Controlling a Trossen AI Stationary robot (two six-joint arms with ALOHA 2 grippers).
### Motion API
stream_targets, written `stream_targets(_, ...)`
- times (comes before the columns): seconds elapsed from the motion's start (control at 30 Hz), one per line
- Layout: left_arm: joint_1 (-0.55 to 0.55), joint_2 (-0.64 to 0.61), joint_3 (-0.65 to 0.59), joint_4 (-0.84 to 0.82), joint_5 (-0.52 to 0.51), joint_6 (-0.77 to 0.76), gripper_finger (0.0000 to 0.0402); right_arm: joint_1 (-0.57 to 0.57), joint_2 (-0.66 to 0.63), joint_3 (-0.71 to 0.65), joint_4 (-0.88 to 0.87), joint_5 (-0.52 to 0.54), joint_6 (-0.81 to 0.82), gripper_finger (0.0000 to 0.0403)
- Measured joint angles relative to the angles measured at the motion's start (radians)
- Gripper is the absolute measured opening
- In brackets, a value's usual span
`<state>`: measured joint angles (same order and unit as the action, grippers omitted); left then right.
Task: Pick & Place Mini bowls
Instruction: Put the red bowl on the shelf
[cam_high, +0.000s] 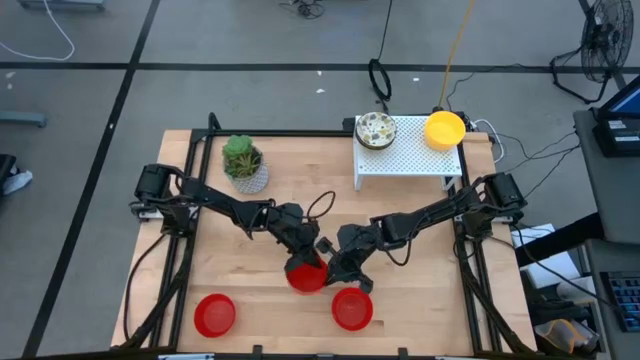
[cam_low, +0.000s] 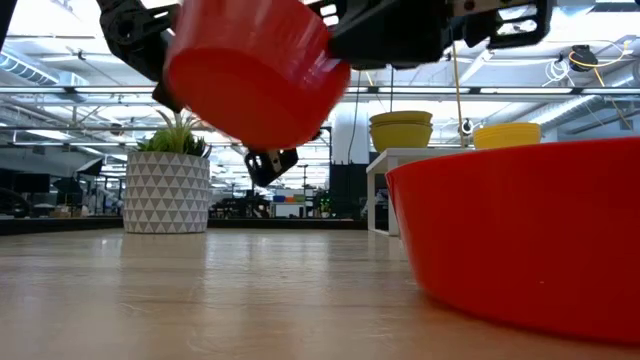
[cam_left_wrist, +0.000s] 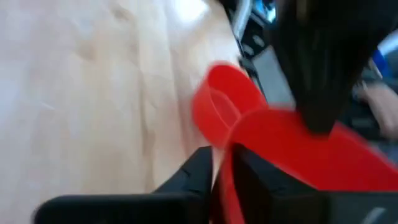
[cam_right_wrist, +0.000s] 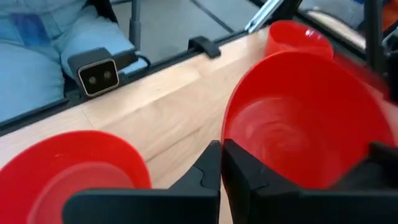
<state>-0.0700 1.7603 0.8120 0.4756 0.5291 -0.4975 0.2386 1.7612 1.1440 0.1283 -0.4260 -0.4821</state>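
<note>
We have the red bowl (cam_high: 306, 277) pinched by both left tool (cam_high: 300, 262) and right tool (cam_high: 338, 268), off the desk (cam_high: 260, 290). One tool should release before the other pulls.

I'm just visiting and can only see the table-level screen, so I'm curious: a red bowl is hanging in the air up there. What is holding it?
Observer: Two arms at once. The left pincer and the right pincer each clamp the rim of the lifted red bowl.
Visitor: And the huge red one filling my screen, is that the only other red one?
Observer: No. Besides that near red bowl, a third red bowl lies on the table, toward the left arm's side.
Visitor: Is the stack on the white stand all yellow?
Observer: Not from above. Its top bowl is whitish and speckled inside, and a stack of yellow bowls sits beside it.
</note>
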Motion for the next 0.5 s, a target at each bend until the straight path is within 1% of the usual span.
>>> stream_targets(0.17, 0.001, -0.002, 0.003, 0.027, -0.039, -0.037, 0.0144, 0.000, -0.001, -0.001, -0.003, 0.006, 0.038, 0.0001)
stream_targets(0.3, 0.004, -0.002, 0.003, 0.052, -0.042, -0.038, 0.0213, 0.000, -0.001, -0.001, -0.028, 0.011, 0.078, 0.0001)
stream_targets(0.4, 0.007, -0.004, 0.002, 0.066, -0.036, -0.036, 0.0253, 0.000, -0.003, -0.001, -0.058, 0.011, 0.106, 0.0001)
stream_targets(0.5, 0.015, -0.011, 0.001, 0.080, -0.036, -0.025, 0.0284, 0.000, -0.021, -0.001, -0.118, 0.014, 0.132, 0.0001)
